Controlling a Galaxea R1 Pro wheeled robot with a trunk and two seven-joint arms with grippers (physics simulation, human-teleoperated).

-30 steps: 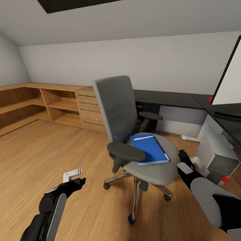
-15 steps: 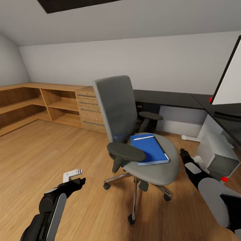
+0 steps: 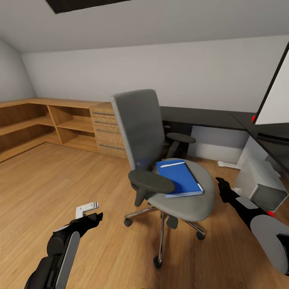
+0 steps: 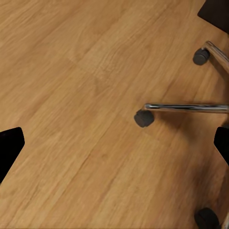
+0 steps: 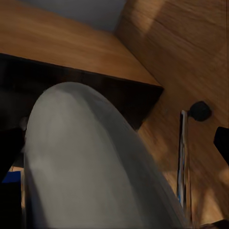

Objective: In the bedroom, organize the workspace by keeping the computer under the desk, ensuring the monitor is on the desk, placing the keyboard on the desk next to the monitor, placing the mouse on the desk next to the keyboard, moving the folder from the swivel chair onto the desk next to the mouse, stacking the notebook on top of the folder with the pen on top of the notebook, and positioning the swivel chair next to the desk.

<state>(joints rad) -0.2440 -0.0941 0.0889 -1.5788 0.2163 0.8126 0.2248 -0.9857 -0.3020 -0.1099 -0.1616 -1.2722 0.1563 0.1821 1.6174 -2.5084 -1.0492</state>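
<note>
A plain grey wall [image 3: 208, 76] is running across the back of the room, meeting a sloped ceiling [image 3: 172, 20] that is carrying a dark skylight [image 3: 84, 4] at the top edge. A second wall [image 3: 12, 76] is curving in at the far left. Light wood planks are covering the floor [image 3: 48, 188], their grain also showing in the left wrist view [image 4: 86, 95]. Low wooden shelving [image 3: 36, 124] is wrapping the left corner, its open bays sitting in shadow, and a drawer chest [image 3: 105, 130] in the same wood is standing at its right end against the back wall. Soft, even light is falling over everything.
</note>
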